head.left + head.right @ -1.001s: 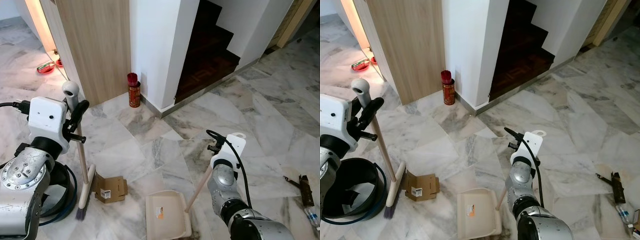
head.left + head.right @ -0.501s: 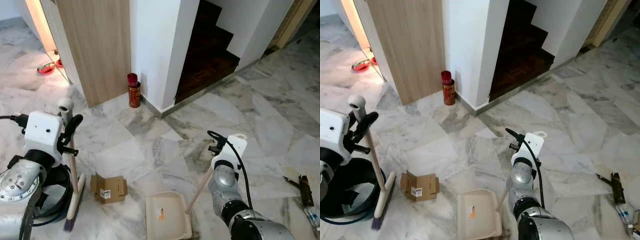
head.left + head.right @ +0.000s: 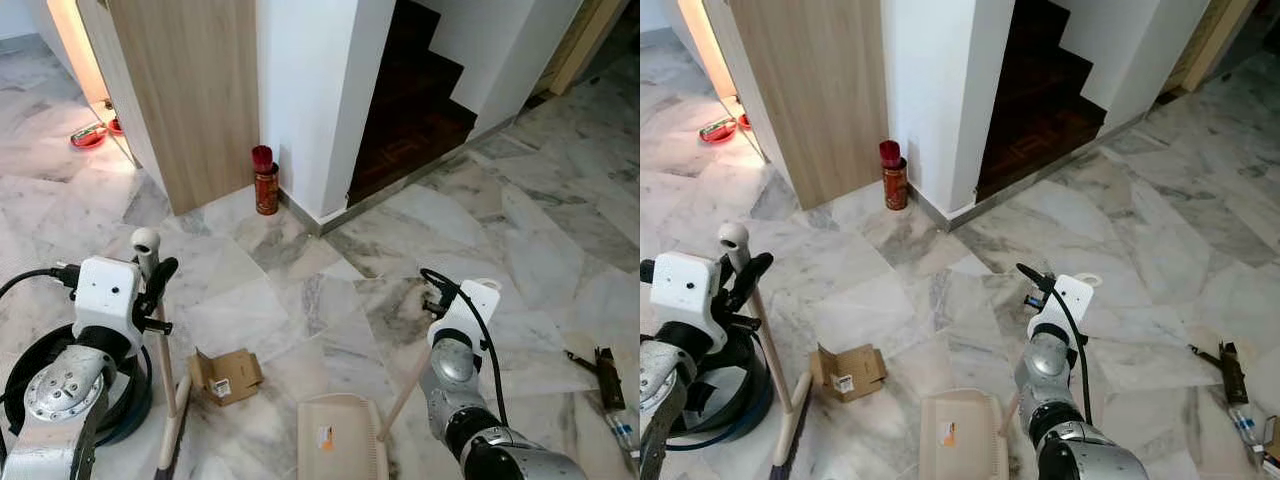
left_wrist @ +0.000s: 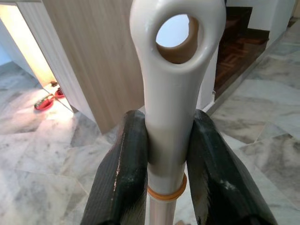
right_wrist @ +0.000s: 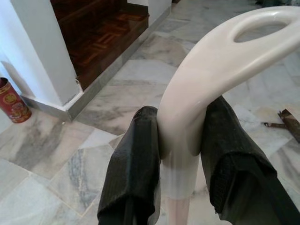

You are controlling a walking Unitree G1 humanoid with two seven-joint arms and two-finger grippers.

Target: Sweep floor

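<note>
With the left claw (image 4: 166,164) pinching the broom (image 3: 160,350) at lower left and the right claw (image 5: 180,154) clamped on the dustpan (image 3: 340,440) handle, the box (image 3: 225,373) between them wants a low stroke rightward into the pan.

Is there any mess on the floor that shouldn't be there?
Yes. A torn-open cardboard box lies flat on the marble floor, between the broom and the dustpan. Far to the right, some dark scraps are scattered on the tiles.
</note>
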